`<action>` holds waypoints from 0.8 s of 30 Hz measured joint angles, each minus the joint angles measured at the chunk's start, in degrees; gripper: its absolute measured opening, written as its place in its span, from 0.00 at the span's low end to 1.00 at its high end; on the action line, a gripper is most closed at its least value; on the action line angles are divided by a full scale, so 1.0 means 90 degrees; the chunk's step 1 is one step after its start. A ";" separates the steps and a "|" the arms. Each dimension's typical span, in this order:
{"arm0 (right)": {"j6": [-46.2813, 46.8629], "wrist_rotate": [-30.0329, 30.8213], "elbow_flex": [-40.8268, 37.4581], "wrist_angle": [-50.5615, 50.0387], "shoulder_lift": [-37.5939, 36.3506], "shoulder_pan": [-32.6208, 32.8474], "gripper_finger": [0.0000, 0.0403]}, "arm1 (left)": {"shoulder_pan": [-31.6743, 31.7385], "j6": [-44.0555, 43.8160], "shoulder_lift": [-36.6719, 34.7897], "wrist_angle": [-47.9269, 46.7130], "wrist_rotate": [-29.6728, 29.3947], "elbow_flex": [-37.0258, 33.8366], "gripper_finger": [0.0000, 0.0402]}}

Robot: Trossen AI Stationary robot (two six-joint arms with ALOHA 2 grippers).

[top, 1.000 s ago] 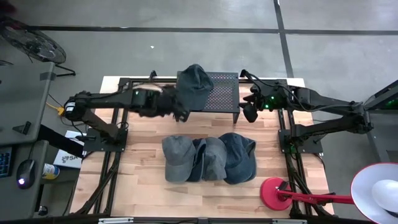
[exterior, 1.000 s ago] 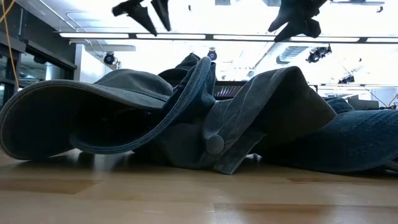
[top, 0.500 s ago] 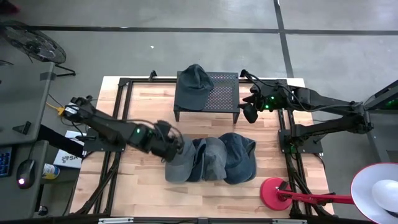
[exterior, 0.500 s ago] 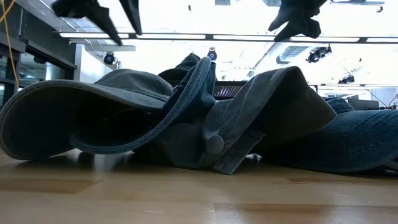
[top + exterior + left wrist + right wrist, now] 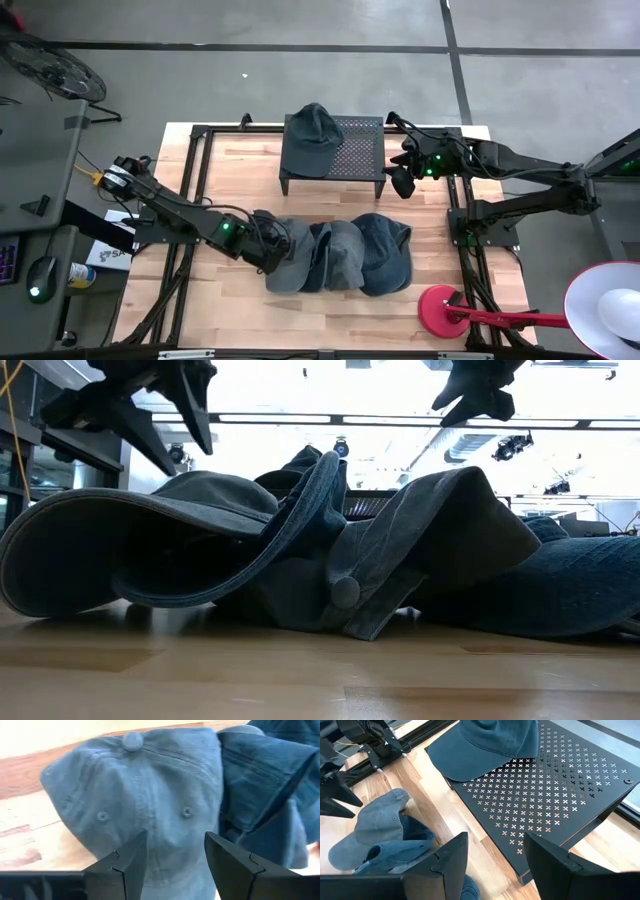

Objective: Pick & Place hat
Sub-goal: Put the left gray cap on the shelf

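Observation:
A grey-blue cap (image 5: 290, 262) lies at the left end of a row of four overlapping caps, beside two middle caps (image 5: 342, 256) and a dark blue cap (image 5: 388, 250), all resting on the wooden table. My left gripper (image 5: 175, 862) is open just above the grey-blue cap's crown (image 5: 150, 795), one finger on either side of it; it also shows in the high view (image 5: 270, 250) and the low view (image 5: 188, 460). A fifth, dark cap (image 5: 312, 135) lies on the black perforated stand (image 5: 362, 150). My right gripper (image 5: 400, 182) waits open beside the stand's right end.
The stand (image 5: 555, 785) fills the table's far middle, with the dark cap (image 5: 485, 745) on its left part. Black frame rails (image 5: 190, 200) run along both table sides. A red lamp base (image 5: 440, 305) sits at the near right corner. Bare wood lies near the front edge.
My left gripper has left the dark cap lying on the stand, swung toward the table's near edge and come down over the grey-blue cap at the row's left end. Its fingers have stayed open. The caps in the row have not moved.

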 joint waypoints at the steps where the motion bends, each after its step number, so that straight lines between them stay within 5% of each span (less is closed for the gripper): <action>1: 0.0000 0.0000 0.0000 0.0000 0.0000 0.0000 0.46 | 0.0000 0.0000 0.0000 -0.0047 -0.0026 -0.0011 0.48; 11: -0.0001 0.0000 0.0000 -0.0073 0.0000 0.0000 0.46 | 0.0000 0.0106 0.0023 -0.0275 0.0180 -0.0007 0.49; 20: -0.0040 0.0013 0.0000 -0.0113 -0.0002 0.0000 0.46 | 0.0099 0.0170 0.0382 0.0004 0.0401 -0.0007 0.71; 24: -0.0039 0.0029 0.0000 -0.0167 -0.0002 0.0000 0.46 | 0.0184 0.0011 0.0611 -0.0059 0.0714 -0.0013 0.74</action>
